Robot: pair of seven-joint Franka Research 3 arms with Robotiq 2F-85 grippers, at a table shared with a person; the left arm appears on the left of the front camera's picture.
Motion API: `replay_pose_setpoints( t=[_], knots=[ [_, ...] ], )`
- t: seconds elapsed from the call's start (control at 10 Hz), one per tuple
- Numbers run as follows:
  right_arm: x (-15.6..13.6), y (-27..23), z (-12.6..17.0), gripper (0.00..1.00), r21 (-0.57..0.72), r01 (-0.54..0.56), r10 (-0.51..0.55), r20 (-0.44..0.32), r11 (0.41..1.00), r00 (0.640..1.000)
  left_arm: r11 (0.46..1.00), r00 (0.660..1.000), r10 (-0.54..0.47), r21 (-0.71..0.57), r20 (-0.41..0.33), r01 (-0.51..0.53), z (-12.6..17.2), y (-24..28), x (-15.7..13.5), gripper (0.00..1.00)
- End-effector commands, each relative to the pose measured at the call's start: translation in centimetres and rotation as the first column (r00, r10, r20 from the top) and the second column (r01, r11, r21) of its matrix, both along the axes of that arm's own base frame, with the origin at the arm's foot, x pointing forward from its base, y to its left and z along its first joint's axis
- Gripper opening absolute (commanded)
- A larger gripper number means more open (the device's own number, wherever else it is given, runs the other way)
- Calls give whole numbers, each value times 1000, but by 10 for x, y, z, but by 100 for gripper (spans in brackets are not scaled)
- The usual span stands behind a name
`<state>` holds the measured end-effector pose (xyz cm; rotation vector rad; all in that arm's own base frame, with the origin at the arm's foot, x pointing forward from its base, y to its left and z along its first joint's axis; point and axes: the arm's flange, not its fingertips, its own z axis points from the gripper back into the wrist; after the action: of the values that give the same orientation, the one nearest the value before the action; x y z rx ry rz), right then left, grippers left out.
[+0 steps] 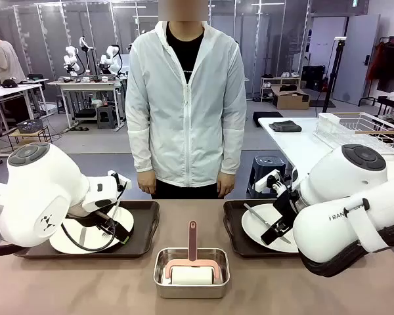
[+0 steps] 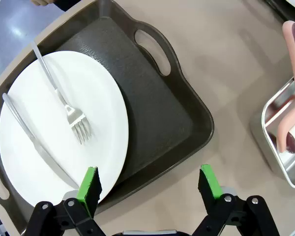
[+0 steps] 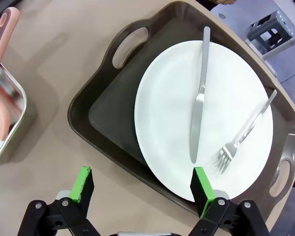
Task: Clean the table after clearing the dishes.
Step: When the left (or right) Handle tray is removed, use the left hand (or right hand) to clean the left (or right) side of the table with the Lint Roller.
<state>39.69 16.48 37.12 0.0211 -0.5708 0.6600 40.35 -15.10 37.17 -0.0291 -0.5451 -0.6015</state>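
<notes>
Two dishes (image 2: 103,123) sit on the table (image 1: 85,282) — the left tray (image 2: 201,128) at ten o'clock from the steel pan (image 1: 164,292), the right tray (image 3: 78,115) at two. The left gripper (image 2: 148,179) and right gripper (image 3: 141,182) hover over the near rims, jaws spread, holding nothing. Pinch rim only and lift level — the cutlery (image 3: 199,98) looks loose.

Matte brown-beige table (image 1: 85,289) spanned lower frame. Left of centre: white round left plate (image 1: 85,237) lay flat on dark handled left tray (image 1: 146,226). Right of centre: right plate (image 1: 255,230) on matching right tray (image 1: 233,230). Each plate bore knife and fork.
</notes>
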Motion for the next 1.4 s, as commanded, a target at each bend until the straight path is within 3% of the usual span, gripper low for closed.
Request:
replay_pose_setpoints(
  t=[0.0, 0.9, 1.1, 1.3],
  knots=[
    [0, 0, 0, 100, 0, 0, 0, 0, 1000, 1000, 1000, 1000, 0, 0, 0, 0, 0, 0, 0, 100],
    [0, 0, 0, 100, -1, 0, 0, 0, 1000, 1000, 1000, 1000, 0, 0, 0, 0, 0, 0, 0, 100],
    [21, 5, 22, 100, 43, -38, 39, -22, 998, 999, 1000, 1000, -8, 14, 17, 8, 14, 2, 5, 100],
    [47, 5, 53, 100, 96, -61, 70, -97, 994, 993, 998, 999, -41, -49, -32, 39, 46, 11, 21, 100]
  ],
)
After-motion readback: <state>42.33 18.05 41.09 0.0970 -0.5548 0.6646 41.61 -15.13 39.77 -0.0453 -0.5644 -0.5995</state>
